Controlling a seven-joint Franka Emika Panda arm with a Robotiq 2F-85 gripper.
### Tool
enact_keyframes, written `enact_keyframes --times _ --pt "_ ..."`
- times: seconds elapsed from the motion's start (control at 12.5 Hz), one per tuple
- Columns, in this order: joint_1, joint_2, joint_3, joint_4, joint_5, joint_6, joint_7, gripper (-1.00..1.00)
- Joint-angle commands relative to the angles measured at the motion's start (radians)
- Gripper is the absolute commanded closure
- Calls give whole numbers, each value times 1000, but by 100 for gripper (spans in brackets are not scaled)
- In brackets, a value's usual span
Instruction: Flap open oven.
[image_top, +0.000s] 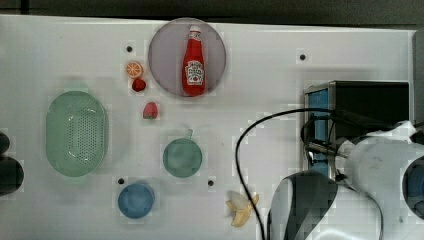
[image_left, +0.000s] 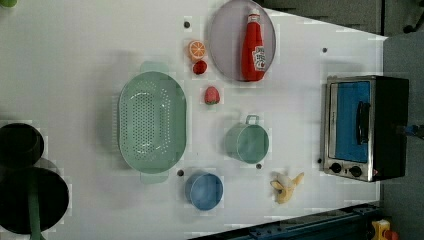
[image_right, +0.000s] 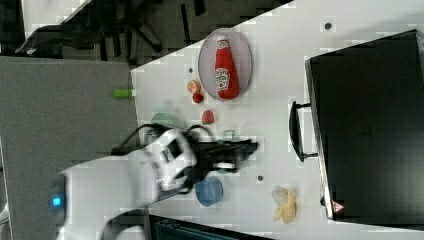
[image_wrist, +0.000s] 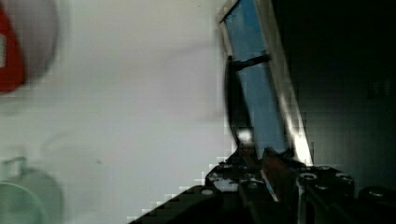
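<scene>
Your oven (image_left: 365, 127) sits at the left view's right edge of the white table (image_left: 75, 60), door shut, its dark bar handle (image_left: 362, 122) facing the clutter. Your gripper (image_wrist: 254, 161) is high above the handle, fingers set narrow; they are clear of the bar. Nearest the door lie a banana (image_left: 286, 186) and a green mug (image_left: 247, 141). Further off: a blue cup (image_left: 204, 191), a green colander (image_left: 151, 121), a strawberry (image_left: 211, 95) and a ketchup bottle (image_left: 253, 46) on a plate (image_left: 222, 42).
</scene>
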Motion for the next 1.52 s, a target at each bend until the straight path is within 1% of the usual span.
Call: enact_keyframes --times 0.08,0.32,0.72,1.28,1.52 --pt "-22 68 -35 -18 3 93 -255 65" --pt "-22 153 -57 -19 4 170 -278 65" --pt "-20 251 -52 -32 12 266 -278 65" --pt "-17 305 -33 -47 14 287 -261 65" --pt "-4 314 -14 -58 -23 303 -205 65"
